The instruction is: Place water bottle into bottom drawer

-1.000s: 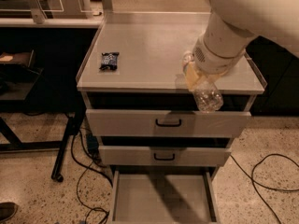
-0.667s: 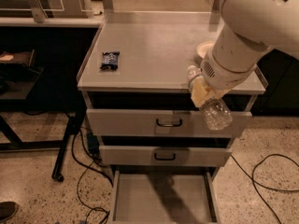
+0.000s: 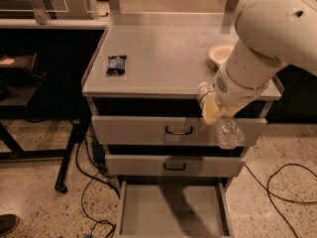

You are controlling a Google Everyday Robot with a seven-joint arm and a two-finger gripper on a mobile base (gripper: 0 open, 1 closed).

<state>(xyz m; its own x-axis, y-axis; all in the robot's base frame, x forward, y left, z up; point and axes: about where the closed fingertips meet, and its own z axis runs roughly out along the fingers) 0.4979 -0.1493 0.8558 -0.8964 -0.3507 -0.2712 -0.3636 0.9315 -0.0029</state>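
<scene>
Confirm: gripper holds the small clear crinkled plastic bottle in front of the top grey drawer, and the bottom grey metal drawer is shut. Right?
Wrong on one point: the bottom grey metal drawer is pulled open, as the camera view shows. The rest stands: the gripper holds the small clear crinkled plastic bottle in front of the top grey drawer.

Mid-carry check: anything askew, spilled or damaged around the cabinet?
Nothing stands out. The gripper holds the water bottle tilted in front of the top drawer; the bottom drawer is pulled open below. The snack packet and bowl sit on top.
</scene>
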